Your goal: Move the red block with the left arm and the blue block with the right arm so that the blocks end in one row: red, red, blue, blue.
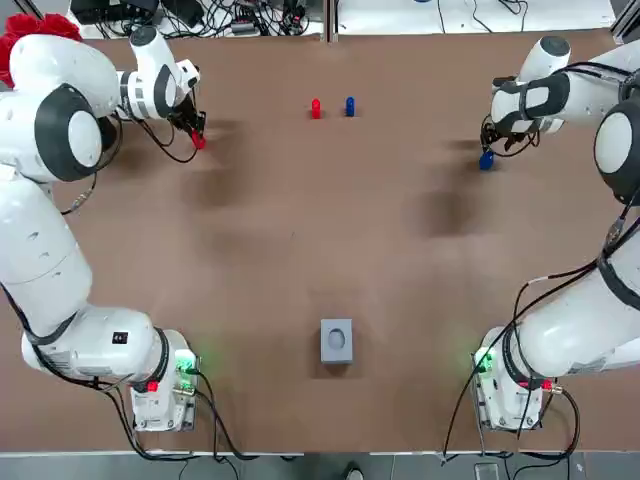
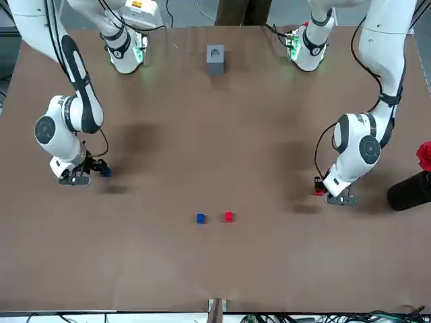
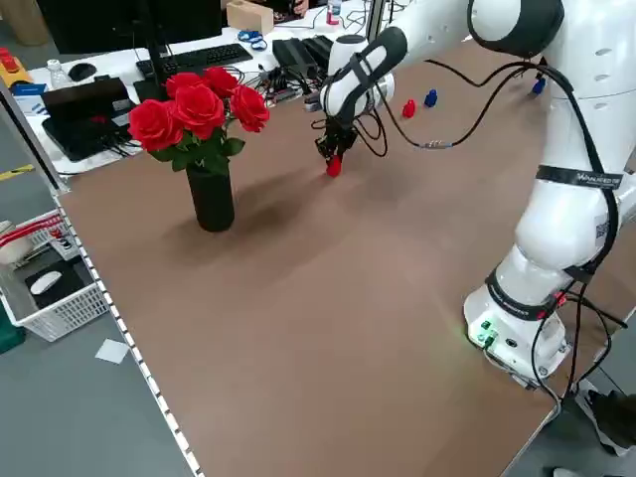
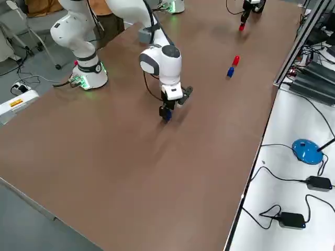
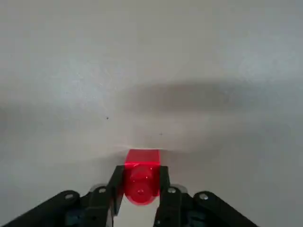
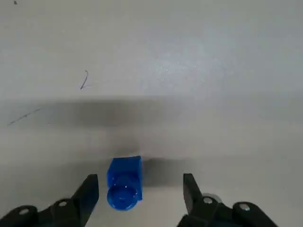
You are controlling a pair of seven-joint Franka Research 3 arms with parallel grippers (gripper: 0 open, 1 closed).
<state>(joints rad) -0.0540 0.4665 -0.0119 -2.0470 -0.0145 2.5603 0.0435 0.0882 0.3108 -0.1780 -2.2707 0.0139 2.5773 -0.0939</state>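
- the left gripper (image 1: 197, 134) is low over the table (image 1: 300, 230), far out from its arm's base, with its two fingers (image 5: 116, 183) closed against the sides of the red block (image 1: 199, 141).
- in the left wrist view the red block (image 5: 140, 177) sits squarely between the pads, its rounded stud facing the camera; i cannot tell whether it rests on the table or is just clear of it.
- the right gripper (image 1: 486, 150) is also down at the table, far out from its own base, with its fingers (image 6: 91, 190) spread wide and gripping nothing.
- the blue block (image 6: 124, 182) stands on the table inside that gap, close to one finger and with a clear space to the other finger; it looks apart from both.
- from the right side the blue block (image 4: 167, 116) shows right under the right gripper's tips.
- a second red block (image 1: 316, 108) and a second blue block (image 1: 349, 105) stand just beside each other, roughly midway between the two grippers and a little farther out from the bases than either; the red one is on the left gripper's side, the blue one on the right gripper's side.
- both of these are well apart from either gripper.
- a small grey box (image 1: 336, 340) sits well back from both grippers, between the two arm bases.
- a dark vase of red roses (image 3: 211, 194) stands beyond the left gripper's outer side, near the table edge.
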